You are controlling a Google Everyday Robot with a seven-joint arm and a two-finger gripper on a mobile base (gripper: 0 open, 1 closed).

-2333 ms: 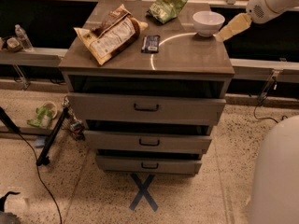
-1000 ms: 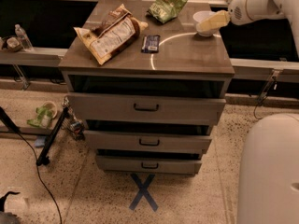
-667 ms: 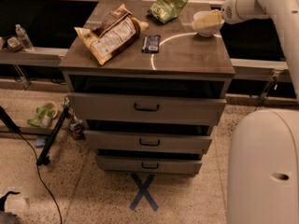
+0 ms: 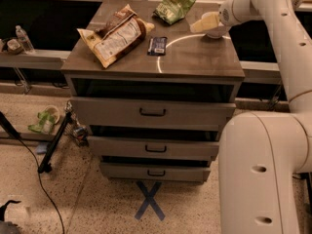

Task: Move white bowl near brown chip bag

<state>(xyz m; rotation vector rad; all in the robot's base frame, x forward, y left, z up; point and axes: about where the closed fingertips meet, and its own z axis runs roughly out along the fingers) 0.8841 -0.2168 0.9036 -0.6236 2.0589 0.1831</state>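
Holds gripper (image 4: 204, 22) at white bowl (image 4: 218, 34) by back right corner of table (image 4: 195, 62); cannot tell whether clamped or apart. Locates brown chip bag (image 4: 116, 35) near left edge, well apart from white bowl.

Hand (image 4: 204, 23) at white bowl (image 4: 218, 34)

Grey cabinet (image 4: 195, 62), three part-open drawers (image 4: 112, 113), speckled floor (image 4: 97, 204), blue tape X (image 4: 149, 200)

Jaws at white bowl (image 4: 219, 33), right of brown chip bag (image 4: 117, 35)
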